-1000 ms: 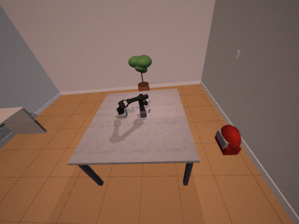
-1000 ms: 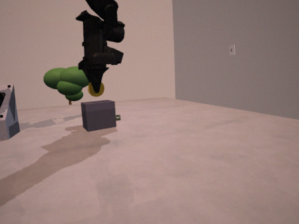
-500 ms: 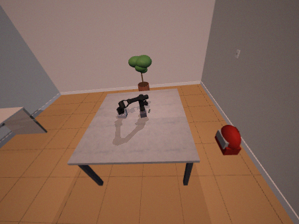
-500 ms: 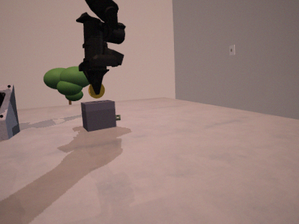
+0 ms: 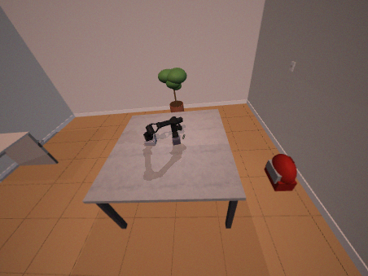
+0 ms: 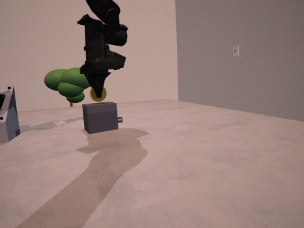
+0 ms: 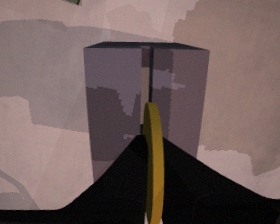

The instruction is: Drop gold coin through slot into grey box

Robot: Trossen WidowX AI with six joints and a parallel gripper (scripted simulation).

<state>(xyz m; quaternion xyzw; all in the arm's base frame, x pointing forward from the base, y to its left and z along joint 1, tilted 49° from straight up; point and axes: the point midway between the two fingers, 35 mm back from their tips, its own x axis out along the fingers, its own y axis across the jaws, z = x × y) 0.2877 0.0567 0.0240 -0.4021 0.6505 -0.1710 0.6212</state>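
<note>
The gold coin (image 6: 93,94) (image 7: 156,175) is upright on its edge between the fingertips of my gripper (image 6: 98,96) (image 7: 147,144), which is shut on it and points down. The coin hangs a small gap above the lid of the grey box (image 6: 101,119) (image 7: 110,120). In the wrist view the slot (image 7: 145,85) runs up the middle of the lid, and the coin looks roughly in line with it, leaning slightly. The coin's lower edge is clear of the lid in the exterior view. The green holder (image 6: 120,120) (image 7: 73,1) stands behind the box, mostly hidden, without the coin.
The arm's base (image 5: 151,142) (image 6: 10,119) stands on the table (image 5: 171,185) to the left of the box. A potted plant (image 5: 177,105) stands beyond the table's far edge. A red object (image 5: 285,170) is on the floor to the right.
</note>
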